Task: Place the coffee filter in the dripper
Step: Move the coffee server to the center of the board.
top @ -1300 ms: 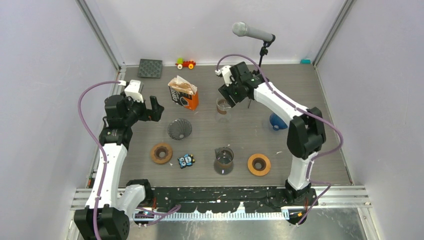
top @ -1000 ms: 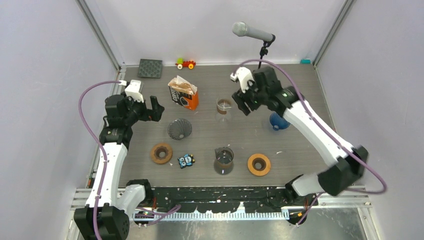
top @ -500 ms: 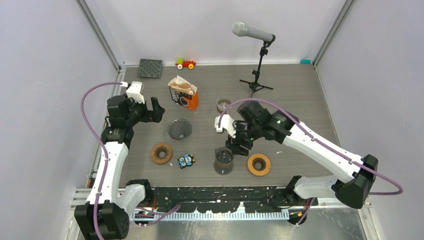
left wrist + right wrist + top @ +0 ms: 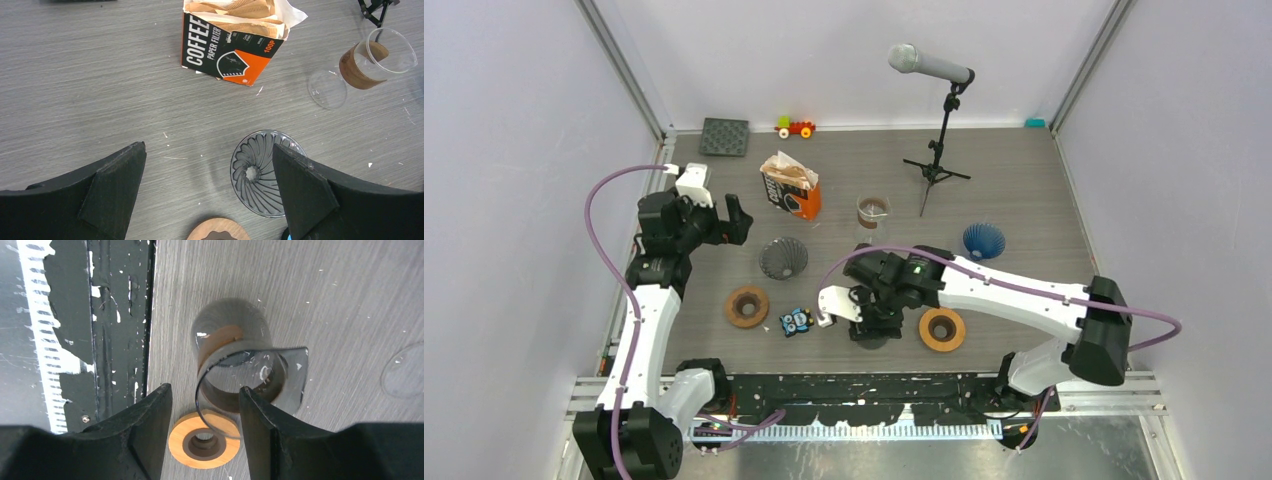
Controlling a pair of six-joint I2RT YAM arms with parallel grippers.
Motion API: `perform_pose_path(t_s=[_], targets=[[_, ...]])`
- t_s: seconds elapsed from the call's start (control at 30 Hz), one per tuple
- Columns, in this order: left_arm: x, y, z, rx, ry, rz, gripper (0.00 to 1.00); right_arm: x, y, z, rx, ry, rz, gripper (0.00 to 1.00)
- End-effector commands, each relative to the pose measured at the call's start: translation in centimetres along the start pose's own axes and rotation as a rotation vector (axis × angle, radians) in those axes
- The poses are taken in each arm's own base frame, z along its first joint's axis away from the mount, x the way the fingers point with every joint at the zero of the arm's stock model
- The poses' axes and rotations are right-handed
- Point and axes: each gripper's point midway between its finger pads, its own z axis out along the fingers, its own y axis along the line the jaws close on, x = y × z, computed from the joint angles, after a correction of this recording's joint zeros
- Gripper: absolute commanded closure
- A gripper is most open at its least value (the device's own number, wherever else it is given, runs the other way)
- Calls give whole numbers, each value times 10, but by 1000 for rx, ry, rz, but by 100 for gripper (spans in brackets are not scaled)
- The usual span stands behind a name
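Brown paper coffee filters (image 4: 786, 170) stick out of an orange and black filter box (image 4: 794, 198) at the back; the box (image 4: 232, 47) also shows in the left wrist view. A smoky grey dripper (image 4: 783, 258) lies on the table, right by the right finger of my left gripper (image 4: 207, 190), which is wide open and holds nothing. A blue dripper (image 4: 984, 240) sits to the right. My right gripper (image 4: 870, 316) hangs over the near glass carafe (image 4: 235, 360). Its jaws (image 4: 205, 427) are open, with the carafe's rim partly between them.
A second carafe (image 4: 872, 212) stands mid-table. Wooden rings lie at the left (image 4: 747, 306) and right (image 4: 942, 328) front. A small blue figure (image 4: 796, 321), a microphone stand (image 4: 936, 165), a toy car (image 4: 795, 127) and a black mat (image 4: 725, 136) are about. The black rail (image 4: 120, 315) edges the table.
My right arm has swung from the far carafe at the back down to the near carafe at the front, its jaws narrowing. The left arm has barely moved.
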Motion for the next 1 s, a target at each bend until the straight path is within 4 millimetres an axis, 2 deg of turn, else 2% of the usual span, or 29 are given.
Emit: perform_pose_path(t_s=[0.0, 0.27, 0.4, 0.6, 0.73, 0.83, 0.9, 0.93, 0.97], targets=[[-16, 2, -4, -8, -68, 33, 0, 1, -6, 13, 19, 40, -47, 46], [-16, 0, -3, 5, -65, 32, 0, 7, -27, 21, 102, 79, -68, 76], [-16, 0, -3, 5, -64, 30, 0, 14, -44, 23, 131, 92, -40, 82], [-15, -1, -3, 10, -64, 28, 0, 26, -79, 21, 166, 101, 27, 84], [-15, -1, -2, 12, -64, 30, 0, 29, -96, 18, 188, 94, 60, 82], [-14, -1, -1, 11, -62, 29, 0, 28, -106, 14, 233, 90, 75, 71], [-14, -1, -1, 12, -60, 27, 0, 23, -108, 5, 258, 69, 93, 59], [-14, -1, -1, 12, -60, 28, 0, 18, -108, -3, 276, 44, 102, 49], [-14, -1, 0, 13, -59, 26, 0, 15, -108, -12, 295, 21, 110, 44]])
